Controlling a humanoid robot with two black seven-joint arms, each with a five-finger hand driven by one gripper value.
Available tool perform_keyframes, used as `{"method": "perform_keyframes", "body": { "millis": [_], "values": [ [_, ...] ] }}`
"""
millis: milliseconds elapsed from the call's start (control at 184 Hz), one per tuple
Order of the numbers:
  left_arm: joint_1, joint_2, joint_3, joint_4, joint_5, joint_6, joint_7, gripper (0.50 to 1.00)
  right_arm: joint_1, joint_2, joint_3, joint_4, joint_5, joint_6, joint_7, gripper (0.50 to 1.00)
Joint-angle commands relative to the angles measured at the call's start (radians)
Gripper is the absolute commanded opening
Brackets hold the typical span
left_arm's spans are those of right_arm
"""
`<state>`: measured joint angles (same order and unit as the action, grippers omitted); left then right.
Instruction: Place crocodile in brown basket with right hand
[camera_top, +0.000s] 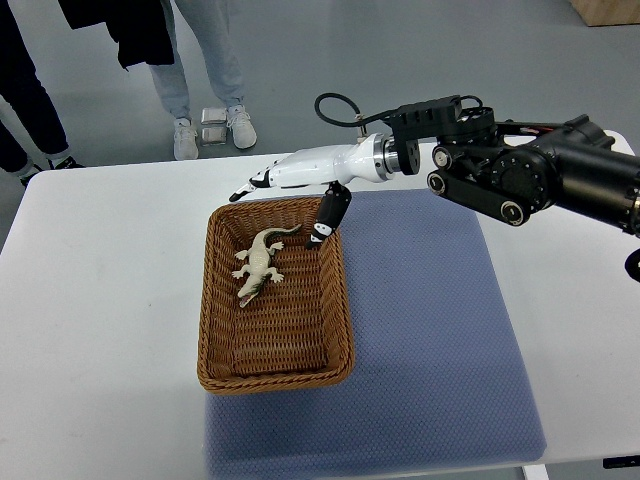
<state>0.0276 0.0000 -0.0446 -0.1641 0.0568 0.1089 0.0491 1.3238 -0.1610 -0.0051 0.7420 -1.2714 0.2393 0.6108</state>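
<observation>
Brown wicker basket (275, 380) held the crocodile (258, 265) inside; the right hand (300, 172) hung over its far rim, fingers seemingly spread and gripping nothing, so placement looked done.

The worktop (100, 300) lies open along its left edge and across its near left corner, giving free passage there. The blue mat (430, 330) is flat and uncovered over its right half and its near end. The brown basket (275, 385) stands on the mat's left edge, and its raised woven walls block any low sideways pass. Inside, the crocodile (258, 265) lies toward the far end, so the near half of the basket floor is free. The right robot hand (300, 175) hangs over the basket's far rim, fingers extended and holding nothing, one of them reaching down at the far right corner. Its dark arm (520, 175) spans the worktop's far right corner. A person's legs (205, 70) stand beyond the far edge.
</observation>
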Motion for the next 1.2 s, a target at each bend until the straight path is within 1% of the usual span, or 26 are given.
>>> {"method": "perform_keyframes", "body": {
  "millis": [0, 108, 184, 266, 391, 521, 569, 575, 580, 597, 602, 656, 727, 824, 911, 1052, 1193],
  "values": [
    [0.000, 0.000, 0.000, 0.000, 0.000, 0.000, 0.000, 1.000, -0.003, -0.041, 0.054, 0.000, 0.138, 0.078, 0.000, 0.928],
    [0.000, 0.000, 0.000, 0.000, 0.000, 0.000, 0.000, 1.000, -0.044, -0.098, 0.096, 0.000, 0.314, 0.141, 0.000, 0.928],
    [0.000, 0.000, 0.000, 0.000, 0.000, 0.000, 0.000, 1.000, -0.097, -0.140, 0.129, 0.000, 0.437, 0.161, 0.000, 0.930],
    [0.000, 0.000, 0.000, 0.000, 0.000, 0.000, 0.000, 1.000, -0.153, -0.161, 0.177, 0.000, 0.535, 0.167, -0.003, 0.930],
    [0.000, 0.000, -0.001, 0.000, 0.000, 0.000, 0.000, 1.000, -0.252, -0.173, 0.264, -0.003, 0.658, 0.163, -0.114, 0.930],
    [0.000, 0.000, -0.001, 0.000, 0.000, 0.000, 0.000, 1.000, -0.345, -0.183, 0.363, -0.003, 0.814, 0.166, -0.252, 0.930],
    [0.000, 0.000, -0.001, 0.000, 0.000, 0.000, 0.000, 1.000, -0.377, -0.183, 0.395, -0.007, 0.903, 0.164, -0.321, 0.930],
    [0.000, 0.000, -0.001, 0.000, 0.000, 0.000, 0.000, 1.000, -0.377, -0.183, 0.395, -0.007, 0.903, 0.164, -0.321, 0.930],
    [0.000, 0.000, -0.001, 0.000, 0.000, 0.000, 0.000, 1.000, -0.382, -0.183, 0.399, -0.007, 0.922, 0.164, -0.336, 0.930],
    [0.000, 0.000, -0.001, 0.000, 0.000, 0.000, 0.000, 1.000, -0.388, -0.183, 0.404, -0.009, 0.943, 0.164, -0.350, 0.930],
    [0.000, 0.000, -0.001, 0.000, 0.000, 0.000, 0.000, 1.000, -0.393, -0.183, 0.410, -0.009, 0.961, 0.164, -0.365, 0.930],
    [0.000, 0.000, -0.001, 0.000, 0.000, 0.000, 0.000, 1.000, -0.413, -0.183, 0.424, -0.013, 1.058, 0.160, -0.428, 0.930],
    [0.000, 0.000, -0.001, 0.000, 0.000, 0.000, 0.000, 1.000, -0.428, -0.184, 0.427, -0.015, 1.195, 0.156, -0.479, 0.930],
    [0.000, 0.000, -0.001, 0.000, 0.000, 0.000, 0.000, 1.000, -0.439, -0.198, 0.425, -0.015, 1.369, 0.146, -0.490, 0.930],
    [0.000, 0.000, -0.001, 0.000, 0.000, 0.000, 0.000, 1.000, -0.456, -0.215, 0.425, -0.010, 1.469, 0.147, -0.490, 0.930],
    [0.000, 0.000, -0.001, 0.000, 0.000, 0.000, 0.000, 1.000, -0.482, -0.221, 0.430, -0.013, 1.488, 0.143, -0.471, 0.930],
    [0.000, 0.000, -0.001, 0.000, 0.000, 0.000, 0.000, 1.000, -0.486, -0.219, 0.430, -0.027, 1.480, 0.150, -0.471, 0.930]
  ]
}}
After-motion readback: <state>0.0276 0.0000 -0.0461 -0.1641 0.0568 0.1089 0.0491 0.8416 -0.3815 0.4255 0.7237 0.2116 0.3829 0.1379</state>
